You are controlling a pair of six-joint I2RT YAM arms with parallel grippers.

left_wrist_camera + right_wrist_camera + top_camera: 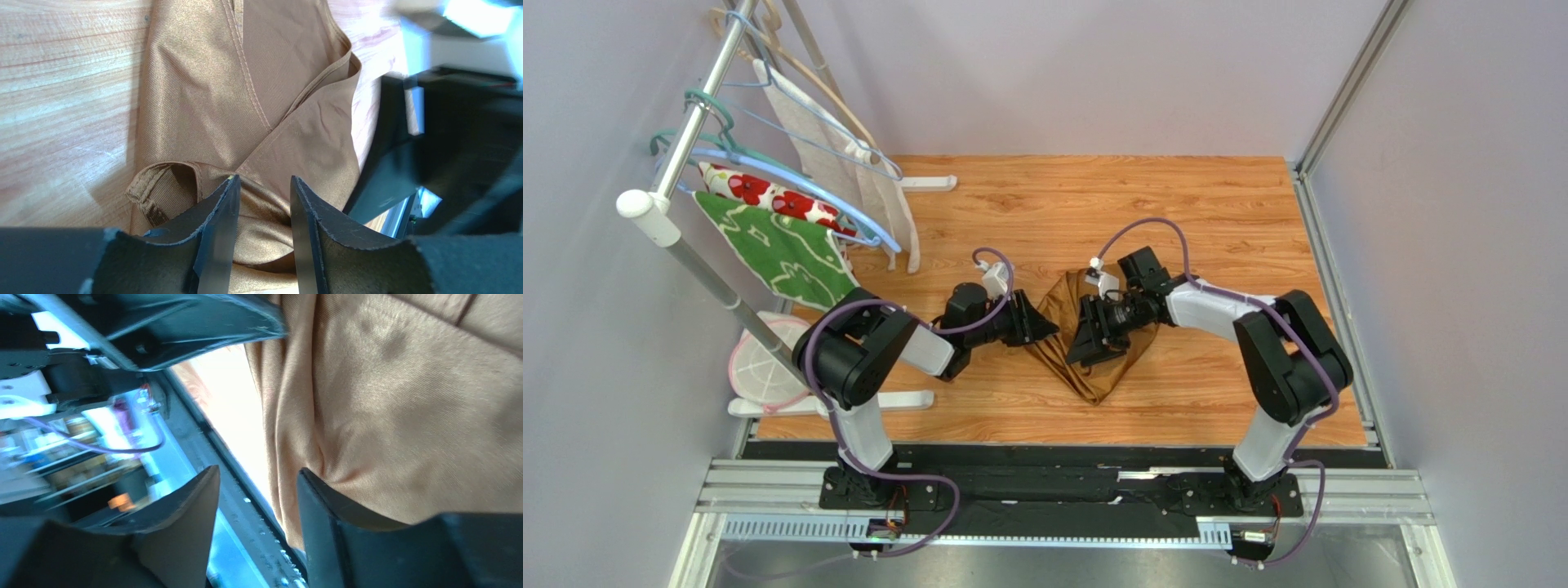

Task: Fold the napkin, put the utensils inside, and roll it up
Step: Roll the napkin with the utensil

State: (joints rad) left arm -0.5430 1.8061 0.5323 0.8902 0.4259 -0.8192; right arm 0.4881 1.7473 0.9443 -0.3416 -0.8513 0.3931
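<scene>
the left tool (263,182) straddles a raised ridge of the golden-brown, faintly shiny square cloth napkin (202,92). its jaws stand partway in with fabric filling the gap; whether they truly pinch it i cannot tell. the right tool (258,473) is spread, nothing between its jaws, the napkin just beside one finger. the napkin lies bunched and creased mid-way on the wooden counter (1038,208), between both arms. the fold looks like the step in hand, not yet tidy; no utensils show. the next move calls for a sure hold on an edge, then drawing the cloth flat.
</scene>
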